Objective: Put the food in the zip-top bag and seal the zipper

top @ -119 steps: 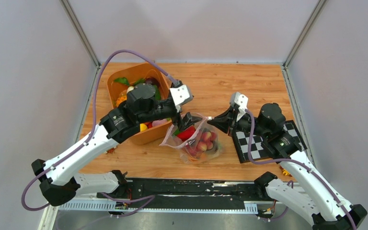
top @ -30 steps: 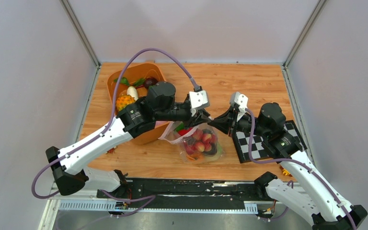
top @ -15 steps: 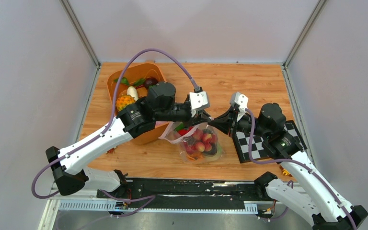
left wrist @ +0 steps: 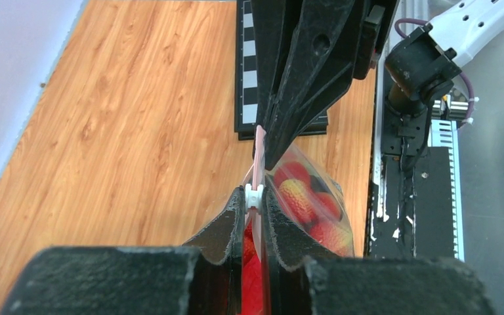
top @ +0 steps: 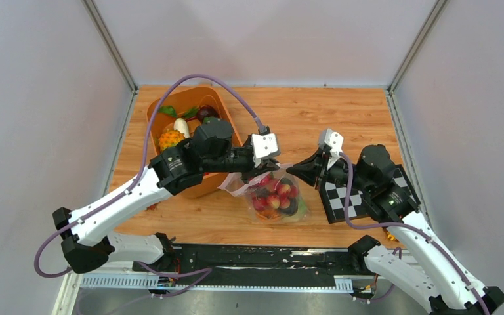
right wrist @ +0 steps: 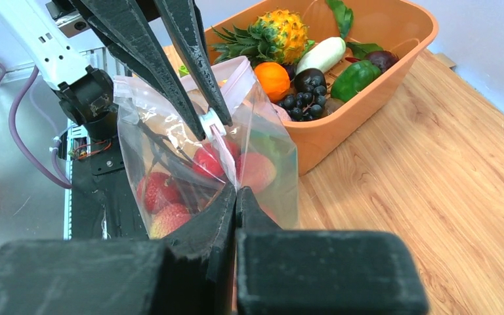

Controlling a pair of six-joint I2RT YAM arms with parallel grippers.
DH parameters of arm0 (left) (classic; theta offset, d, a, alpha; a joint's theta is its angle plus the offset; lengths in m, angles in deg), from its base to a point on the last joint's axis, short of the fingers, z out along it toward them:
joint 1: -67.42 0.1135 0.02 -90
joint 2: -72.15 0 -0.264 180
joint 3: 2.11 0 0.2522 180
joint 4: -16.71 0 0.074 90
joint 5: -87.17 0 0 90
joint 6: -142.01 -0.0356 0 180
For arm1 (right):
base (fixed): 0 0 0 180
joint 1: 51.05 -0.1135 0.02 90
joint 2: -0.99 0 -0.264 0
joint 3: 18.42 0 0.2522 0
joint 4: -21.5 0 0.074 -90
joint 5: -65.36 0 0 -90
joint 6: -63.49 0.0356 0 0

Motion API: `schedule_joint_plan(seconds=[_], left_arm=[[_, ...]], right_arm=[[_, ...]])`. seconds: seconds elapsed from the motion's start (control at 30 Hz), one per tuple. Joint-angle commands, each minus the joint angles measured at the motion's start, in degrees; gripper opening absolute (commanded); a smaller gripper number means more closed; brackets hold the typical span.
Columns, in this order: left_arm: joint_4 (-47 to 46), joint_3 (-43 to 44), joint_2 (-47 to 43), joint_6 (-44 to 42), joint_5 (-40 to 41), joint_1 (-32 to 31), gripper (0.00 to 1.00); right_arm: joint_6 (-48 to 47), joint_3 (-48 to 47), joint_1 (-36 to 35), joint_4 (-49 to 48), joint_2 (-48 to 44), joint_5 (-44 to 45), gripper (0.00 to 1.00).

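From above, the two arms meet nose to nose over the middle of the wooden tabletop [top: 315, 118]. The left pincer [top: 276, 168] and the right pincer [top: 291, 170] are both on the top edge of the zip-top bag [top: 293, 209]. The bag sits between the orange tub [top: 155, 117] and the checkered board [top: 349, 197], and red strawberries [top: 270, 199] show through the plastic.

On the left wrist camera the left pincer is drawn in narrow, its fingers clamped on the white slider [left wrist: 254, 194]. The pink zipper [left wrist: 259, 146] runs straight away from it into the tips of the right pincer. That one comes down from the top of the view and pinches the strip's far end. The loaded bag hangs just right of the strip.

On the right wrist camera the right pincer is fully closed, gripping the near end of the zipper. The left pincer's dark fingers reach down to the slider a little further along. Behind the bag, the tub holds a pineapple [right wrist: 274, 33], an orange [right wrist: 272, 79], a green pepper [right wrist: 354, 75] and black grapes [right wrist: 298, 102].
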Motion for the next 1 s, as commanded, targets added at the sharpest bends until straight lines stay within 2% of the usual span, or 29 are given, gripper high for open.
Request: schedule_joint_plan(seconds=[0.0, 0.33, 0.4, 0.5, 0.53, 0.63, 0.77, 0.83, 0.97], left_arm=[[3.0, -1.1, -2.4, -1.5, 3.2, 0.3, 0.00], [1.1, -2.5, -4.7, -0.3, 3.9, 0.3, 0.00], [0.0, -1.5, -3.9, 0.5, 1.6, 0.3, 0.00], [-0.6, 0.5, -1.8, 1.3, -1.4, 0.3, 0.00], [-0.6, 1.2, -1.0, 1.3, -2.1, 0.3, 0.00], [-0.5, 2.4, 0.6, 1.2, -3.4, 0.3, 0.00], [-0.6, 3.2, 1.6, 1.3, -5.4, 0.3, 0.00], [-0.7, 3.0, 1.3, 1.4, -5.4, 0.3, 0.00], [-0.6, 2.7, 0.6, 1.1, -5.0, 0.3, 0.00]], right_arm=[[-0.1, -0.6, 0.2, -3.7, -2.2, 1.6, 0.00], [-0.5, -0.6, 0.1, -2.2, -3.9, 1.5, 0.00], [-0.6, -1.2, 0.1, -1.7, -2.9, -0.6, 0.10], [-0.4, -2.4, 0.2, -1.7, -0.9, -4.1, 0.45], [-0.5, -2.7, 0.1, -1.7, -0.3, -4.8, 0.52], [-1.6, -3.8, 0.1, -2.0, 0.9, -6.2, 0.66], [-4.2, -5.7, 0.2, -0.8, 3.0, -5.5, 0.68], [-5.3, -6.5, 0.1, -0.1, 4.1, -6.0, 0.66], [-6.0, -6.4, 0.1, -0.1, 5.4, -8.0, 0.50]])
